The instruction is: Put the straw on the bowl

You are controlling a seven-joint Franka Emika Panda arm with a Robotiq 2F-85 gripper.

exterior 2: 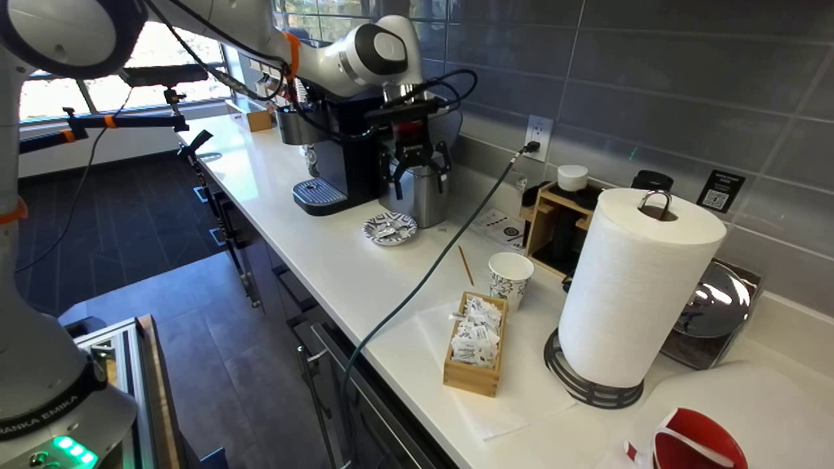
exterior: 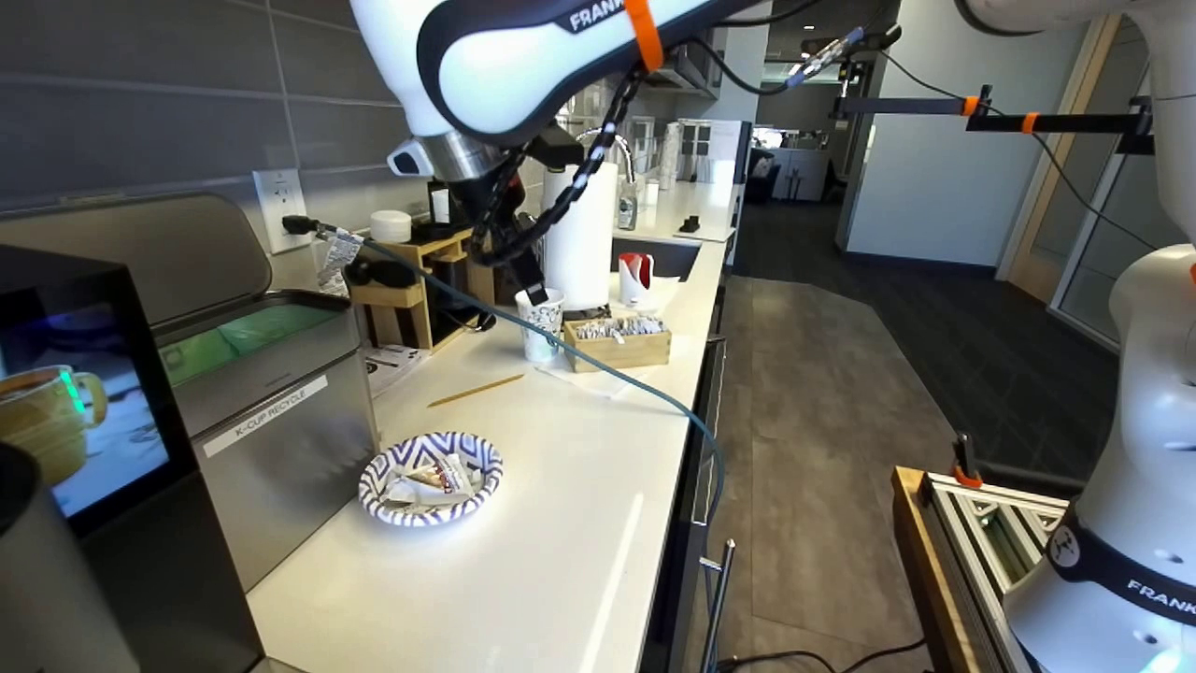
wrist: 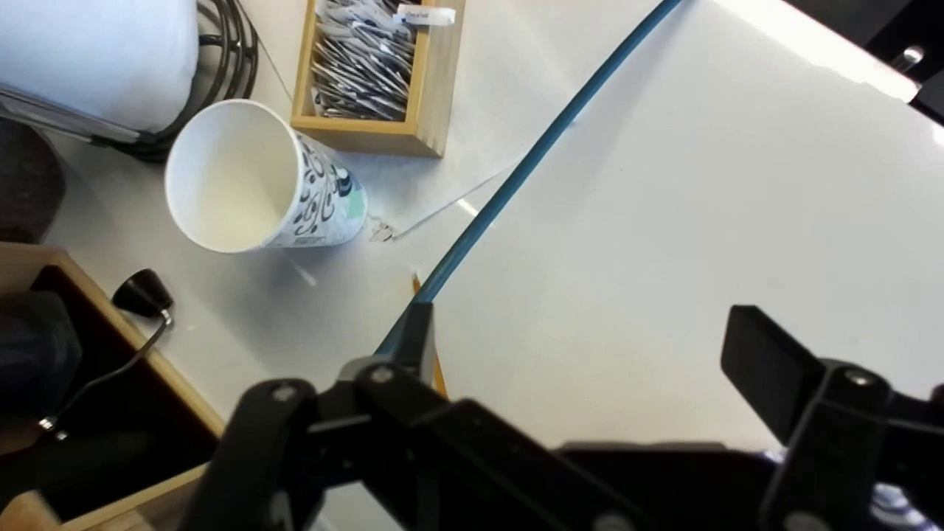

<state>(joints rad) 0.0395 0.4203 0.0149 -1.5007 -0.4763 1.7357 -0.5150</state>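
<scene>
Where a finger (wrist: 417,335) intrudes, the wrist view partly hides the straw (wrist: 440,377)

Glossy countertop (exterior: 523,561), brushed-metal bin (exterior: 290,467), smooth wooden packet box (exterior: 628,352), papery bowl (exterior: 420,515), matt tool (wrist: 586,339).

In an exterior view, bowl (exterior: 425,515): blue-and-white geometric pattern. Straw (exterior: 476,391), one o'clock from bowl: tan. Cup (exterior: 549,318), one o'clock: white, dark scrolls. Packet box (exterior: 626,353), two o'clock: light tan. In the wrist view, cable (wrist: 516,179): teal; gripper (wrist: 582,332): black.

Thin tan straw (exterior: 476,391), flat, near blue-patterned bowl (exterior: 430,515)
</scene>
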